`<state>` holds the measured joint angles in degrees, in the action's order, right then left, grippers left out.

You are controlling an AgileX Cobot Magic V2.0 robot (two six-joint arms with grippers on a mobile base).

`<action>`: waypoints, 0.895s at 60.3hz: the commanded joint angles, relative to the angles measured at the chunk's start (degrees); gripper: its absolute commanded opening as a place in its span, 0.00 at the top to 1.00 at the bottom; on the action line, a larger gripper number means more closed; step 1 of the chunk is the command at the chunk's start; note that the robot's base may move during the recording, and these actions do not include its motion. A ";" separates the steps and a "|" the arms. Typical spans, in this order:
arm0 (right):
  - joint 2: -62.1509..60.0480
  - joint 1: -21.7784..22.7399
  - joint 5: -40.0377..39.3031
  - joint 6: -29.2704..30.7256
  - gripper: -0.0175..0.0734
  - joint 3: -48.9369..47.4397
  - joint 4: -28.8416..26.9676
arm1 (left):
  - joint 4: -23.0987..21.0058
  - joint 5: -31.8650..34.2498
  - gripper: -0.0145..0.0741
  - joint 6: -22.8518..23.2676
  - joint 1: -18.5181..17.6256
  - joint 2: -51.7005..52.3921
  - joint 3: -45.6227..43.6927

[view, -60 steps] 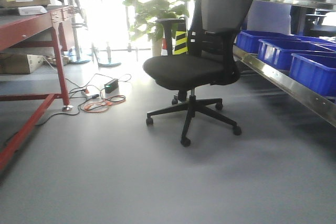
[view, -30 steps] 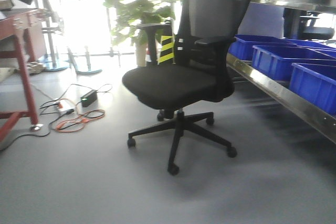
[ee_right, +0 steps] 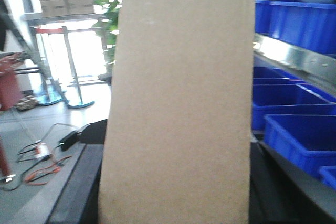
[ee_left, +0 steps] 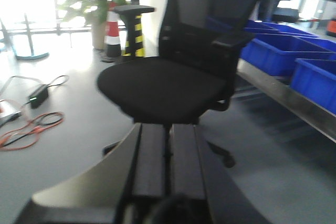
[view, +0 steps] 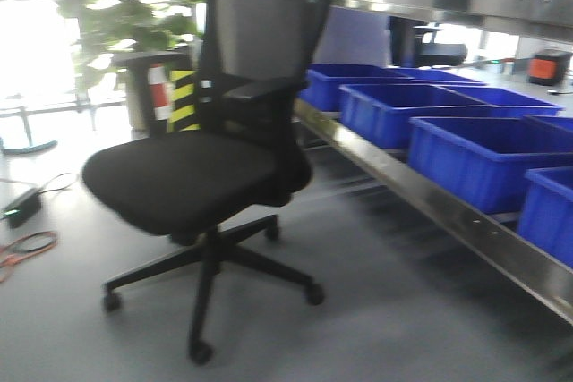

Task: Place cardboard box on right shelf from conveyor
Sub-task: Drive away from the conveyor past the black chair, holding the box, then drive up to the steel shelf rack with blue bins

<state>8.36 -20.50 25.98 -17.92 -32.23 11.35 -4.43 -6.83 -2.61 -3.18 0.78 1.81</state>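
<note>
The cardboard box (ee_right: 178, 103) is a plain tan slab standing upright, and it fills the middle of the right wrist view. My right gripper (ee_right: 173, 182) is shut on it, with dark fingers (ee_right: 79, 182) showing on either side of its lower part. My left gripper (ee_left: 168, 129) is shut with nothing between its pads and points at the office chair. The right shelf (view: 421, 199) is shiny steel with a tall front lip and runs along the right side, also seen as the right shelf (ee_right: 283, 51). The conveyor is out of view.
A black office chair (view: 197, 167) stands close ahead on the grey floor, left of the shelf. Several blue bins (view: 483, 154) sit on the shelf. Cables and a power brick (ee_left: 26, 129) lie on the floor at left. A plant (view: 134, 6) and a yellow-black striped post (view: 183, 100) stand behind the chair.
The front view has swung right and moved closer. The chair has slid left and grown larger, the red-framed table has left the view, and more of the shelf and bins shows.
</note>
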 commanded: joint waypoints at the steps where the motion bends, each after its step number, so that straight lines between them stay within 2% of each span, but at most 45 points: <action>1: 0.73 0.30 -6.32 0.70 0.74 -1.65 0.86 | -0.34 4.93 0.97 -0.02 -0.42 0.86 0.48; 46: 0.73 0.30 -6.32 0.70 0.74 -1.65 0.86 | -0.34 4.93 0.97 -0.02 -1.40 0.86 0.48; 54: 0.73 0.30 -6.32 0.70 0.74 -1.65 0.86 | -0.34 4.93 0.97 -0.02 0.41 0.86 0.48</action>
<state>8.36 -20.50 25.98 -17.92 -32.23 11.35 -4.43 -6.83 -2.61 -3.86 0.78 1.81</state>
